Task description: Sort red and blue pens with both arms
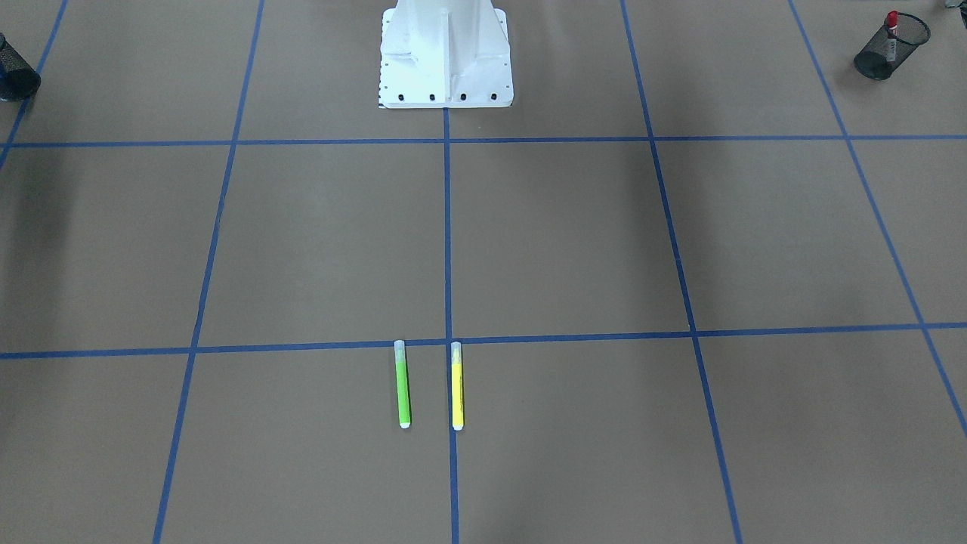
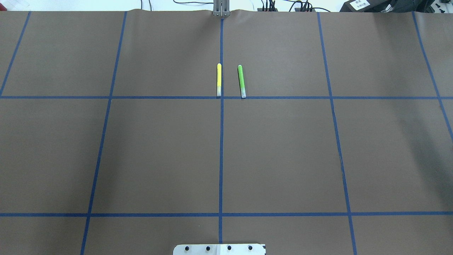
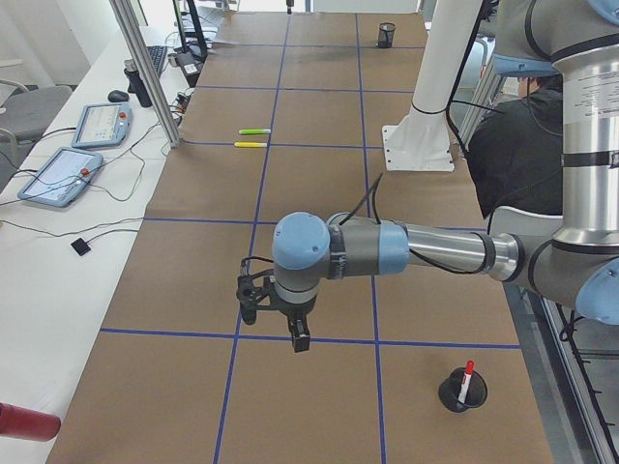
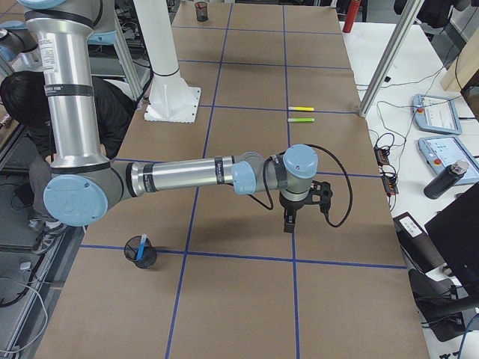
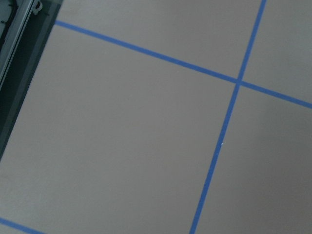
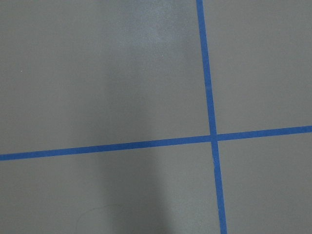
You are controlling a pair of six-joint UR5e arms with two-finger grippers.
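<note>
The red pen [image 3: 467, 375], white with a red cap, stands in a black mesh cup [image 3: 462, 391] near the table's left end; it also shows as the red pen [image 1: 892, 24] in that cup [image 1: 890, 49]. The blue pen [image 4: 142, 245] stands in another black mesh cup [image 4: 141, 254] at the right end. My left gripper [image 3: 278, 326] hovers over a tape crossing, well clear of its cup. My right gripper [image 4: 289, 224] hangs above bare table. Neither shows outside the side views, but both are wide open.
A green highlighter [image 2: 241, 80] and a yellow highlighter [image 2: 219, 79] lie side by side at the far middle of the table. The white robot base [image 1: 446, 57] stands at the near edge. A person [image 3: 513, 145] sits behind the robot. Tablets [image 3: 58, 174] lie on a side bench.
</note>
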